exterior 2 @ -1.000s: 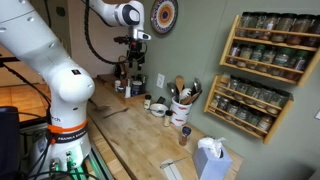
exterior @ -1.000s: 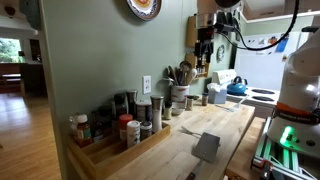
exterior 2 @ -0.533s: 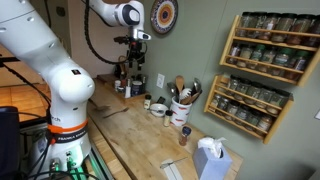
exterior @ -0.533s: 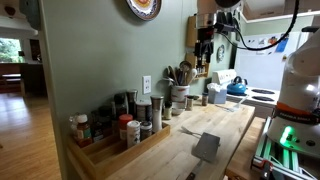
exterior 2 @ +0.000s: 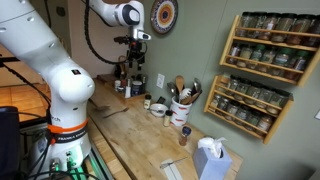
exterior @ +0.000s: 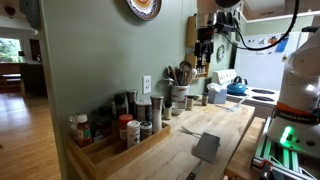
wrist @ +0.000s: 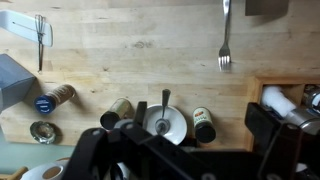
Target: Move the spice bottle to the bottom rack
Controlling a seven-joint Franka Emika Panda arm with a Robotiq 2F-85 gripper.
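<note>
The spice bottle (wrist: 203,124), which I take to be the dark-capped one, stands on the wooden counter (wrist: 130,50) just beside the white utensil crock (wrist: 163,122). Other small bottles stand on the crock's other side, so which one is meant isn't certain. The bottle sits well below your gripper (exterior 2: 136,62), which hangs high by the wall, its jaws apparently spread and empty. You'll need to come down first; the bottom rack (exterior 2: 245,117) lies well off sideways, beyond the crock.

Sage-green wall (exterior 2: 200,40), light-wood rack (exterior 2: 262,69)
</note>
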